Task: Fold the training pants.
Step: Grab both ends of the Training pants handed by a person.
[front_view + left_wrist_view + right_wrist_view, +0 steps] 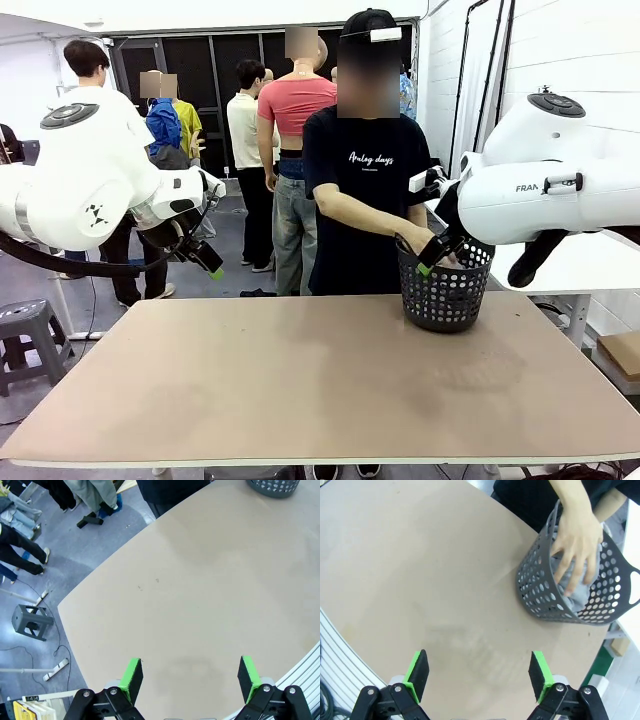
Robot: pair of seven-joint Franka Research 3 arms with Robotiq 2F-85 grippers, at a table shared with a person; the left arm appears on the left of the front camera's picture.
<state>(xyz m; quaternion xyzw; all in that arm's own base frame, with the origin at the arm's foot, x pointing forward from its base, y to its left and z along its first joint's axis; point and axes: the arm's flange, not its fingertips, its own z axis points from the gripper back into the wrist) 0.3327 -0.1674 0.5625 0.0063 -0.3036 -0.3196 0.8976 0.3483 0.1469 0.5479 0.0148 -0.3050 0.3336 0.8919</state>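
The light grey training pants [580, 587] lie bunched inside a black mesh basket [542, 587] at the table's far right; a person's hand [577, 537] reaches into the basket onto them. In the front view the basket [445, 290] stands before the person, whose hand [420, 240] is inside it. My left gripper [212, 268] hangs open above the table's far left edge, its green pads [132, 677] wide apart over bare tabletop. My right gripper [428, 262] is open too, held high close beside the basket, with nothing between its fingers [540, 670].
The tan table [300, 380] is bare apart from the basket. A grey stool [25, 330] stands on the floor at the left. Several people stand behind the person at the far side.
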